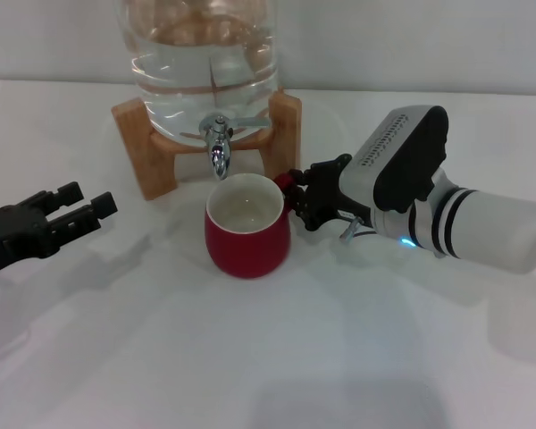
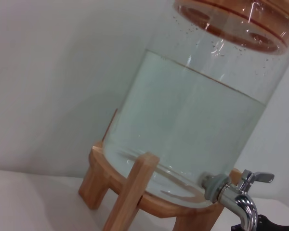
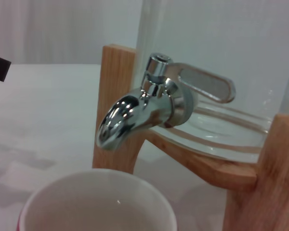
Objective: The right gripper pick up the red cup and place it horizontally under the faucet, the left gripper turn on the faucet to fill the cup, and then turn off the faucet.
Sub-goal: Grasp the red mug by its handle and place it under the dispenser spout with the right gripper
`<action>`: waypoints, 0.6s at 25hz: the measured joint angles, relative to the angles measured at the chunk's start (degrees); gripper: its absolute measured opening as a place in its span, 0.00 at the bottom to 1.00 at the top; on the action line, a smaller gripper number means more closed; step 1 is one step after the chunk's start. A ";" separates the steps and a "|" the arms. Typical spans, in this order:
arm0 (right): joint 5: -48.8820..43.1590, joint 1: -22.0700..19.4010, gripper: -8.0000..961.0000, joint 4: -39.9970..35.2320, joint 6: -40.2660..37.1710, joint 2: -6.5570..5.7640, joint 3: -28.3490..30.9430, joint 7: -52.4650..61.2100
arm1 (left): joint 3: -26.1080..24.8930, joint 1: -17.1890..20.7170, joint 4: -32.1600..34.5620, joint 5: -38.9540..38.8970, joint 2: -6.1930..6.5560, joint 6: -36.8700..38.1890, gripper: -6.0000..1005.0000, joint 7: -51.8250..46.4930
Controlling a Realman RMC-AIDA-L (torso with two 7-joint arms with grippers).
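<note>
One white table bears the red cup beneath the faucet.

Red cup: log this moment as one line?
red cup: upright under faucet | right gripper: at cup handle | left gripper: away, open | water: not flowing

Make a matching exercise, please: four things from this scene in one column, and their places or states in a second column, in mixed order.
1. red cup
2. faucet
3. right gripper
4. left gripper

a. at the cup's handle
b. apart from everything, at the table's left
c. on the glass jar, no water running
d. upright on the table, below the spout

Pairs: 1-d, 2-c, 3-a, 4-b
</note>
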 joint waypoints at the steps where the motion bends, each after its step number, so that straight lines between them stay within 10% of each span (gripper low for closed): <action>1: 0.54 0.09 0.16 0.01 -0.08 0.00 -0.12 -0.07 | 0.00 -0.14 0.00 0.00 0.01 0.02 0.81 0.00; 15: 1.65 0.63 0.16 0.37 -0.26 0.00 -0.69 0.06 | 0.00 -0.39 0.00 0.32 0.00 0.11 0.81 -0.69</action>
